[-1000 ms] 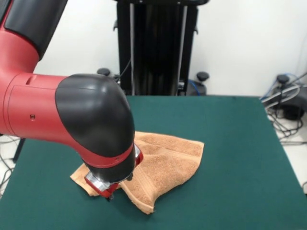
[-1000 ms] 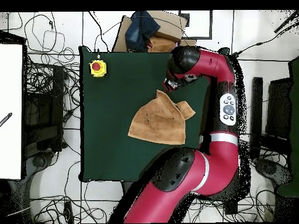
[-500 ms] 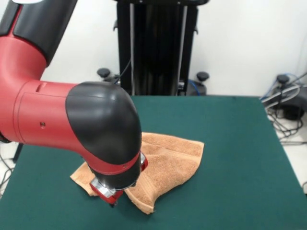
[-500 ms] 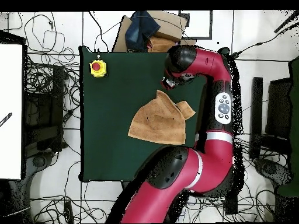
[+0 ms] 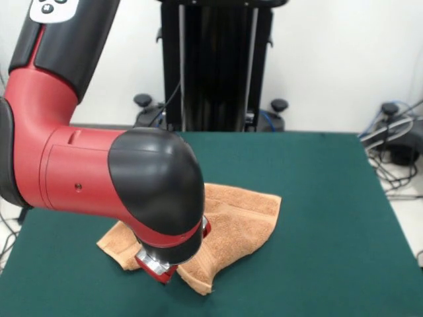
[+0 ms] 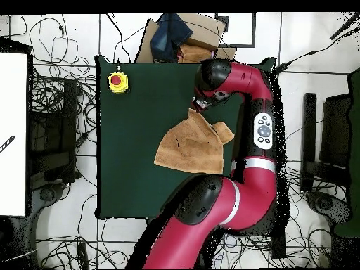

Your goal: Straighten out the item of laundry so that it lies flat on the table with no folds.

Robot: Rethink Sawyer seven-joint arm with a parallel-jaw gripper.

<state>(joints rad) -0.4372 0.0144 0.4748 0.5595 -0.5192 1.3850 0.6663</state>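
Note:
The item of laundry (image 5: 234, 221) is a peach-orange terry towel lying rumpled on the dark green table (image 5: 324, 205), with a fold running toward its near corner. In the overhead view the towel (image 6: 191, 144) sits right of the table's (image 6: 130, 155) middle, one corner pointing up. My gripper (image 5: 158, 273) is low at the towel's near-left edge, mostly hidden under the bulky black and red wrist. In the overhead view the gripper (image 6: 196, 107) sits at the towel's upper corner. It holds no cloth.
A yellow box with a red button (image 6: 117, 82) stands at the table's upper left corner in the overhead view. A cardboard box with dark cloth (image 6: 181, 35) lies beyond the upper edge. Cables cover the floor around the table.
The wrist has shifted a little to the right in the front view, along the towel's near edge, and slightly lower. The towel's shape looks unchanged.

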